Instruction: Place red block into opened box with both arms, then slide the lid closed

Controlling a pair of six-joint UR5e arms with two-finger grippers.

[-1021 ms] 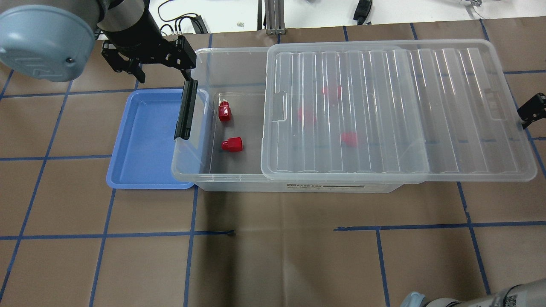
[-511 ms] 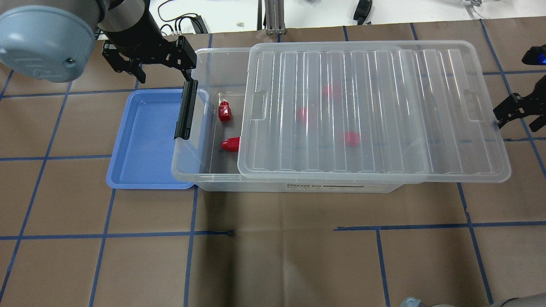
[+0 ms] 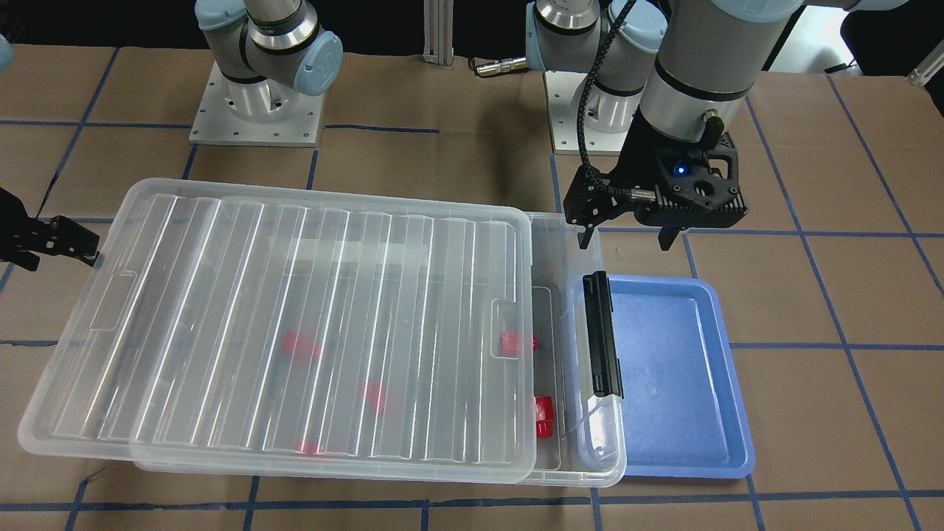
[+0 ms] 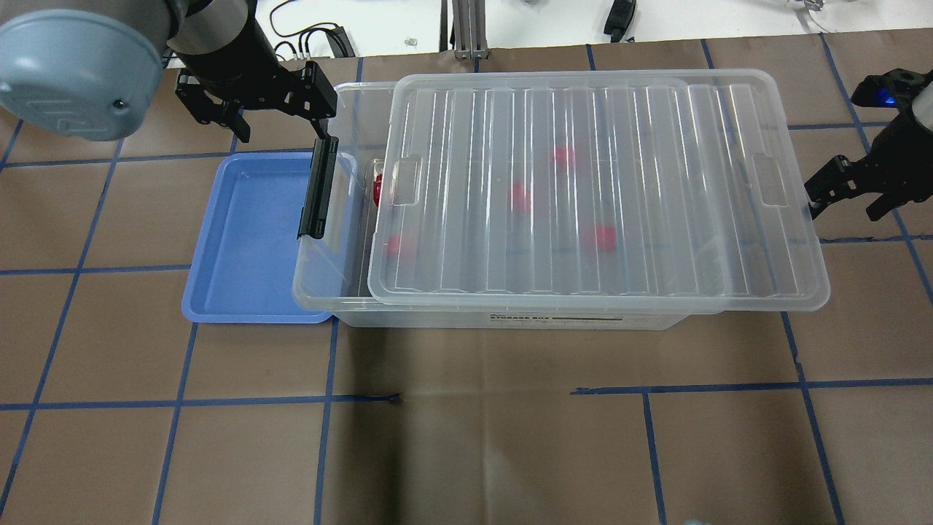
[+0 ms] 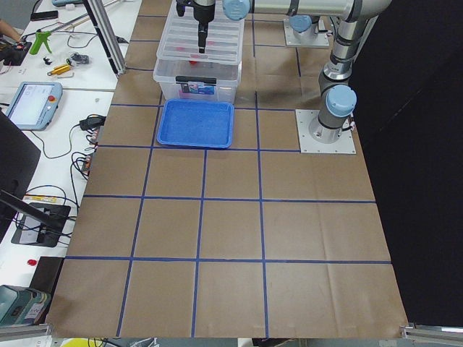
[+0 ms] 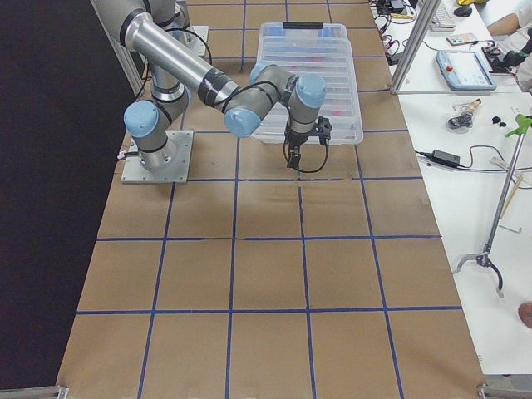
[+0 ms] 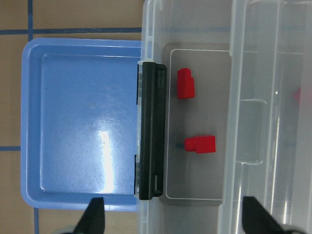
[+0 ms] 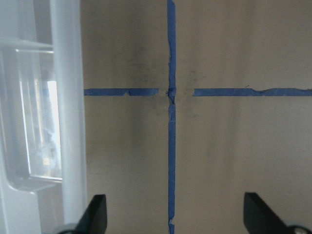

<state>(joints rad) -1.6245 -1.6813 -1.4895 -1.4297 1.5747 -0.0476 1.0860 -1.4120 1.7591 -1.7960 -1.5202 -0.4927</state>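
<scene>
The clear box (image 4: 328, 281) lies across the table, its black latch (image 4: 318, 188) at the left end. The ribbed lid (image 4: 656, 182) rests on top, overhanging the box's right end and leaving a narrow strip open beside the latch. Several red blocks are inside: two near the latch end (image 7: 185, 83) (image 7: 202, 144), others blurred under the lid (image 4: 601, 237). My left gripper (image 4: 280, 120) hangs open above the box's far-left corner, holding nothing. My right gripper (image 4: 844, 208) is open at the lid's right short end, one fingertip (image 4: 813, 206) against its edge.
An empty blue tray (image 4: 248, 240) sits against the box's latch end. Blue tape lines cross the brown table cover. Both arm bases (image 3: 254, 110) stand in front of the box. A side bench with tools (image 5: 43, 65) and a tablet runs along the far edge.
The lid has slid left over the box, narrowing the open strip and covering the nearer red block. My right gripper followed it leftward. The left arm has not moved.
</scene>
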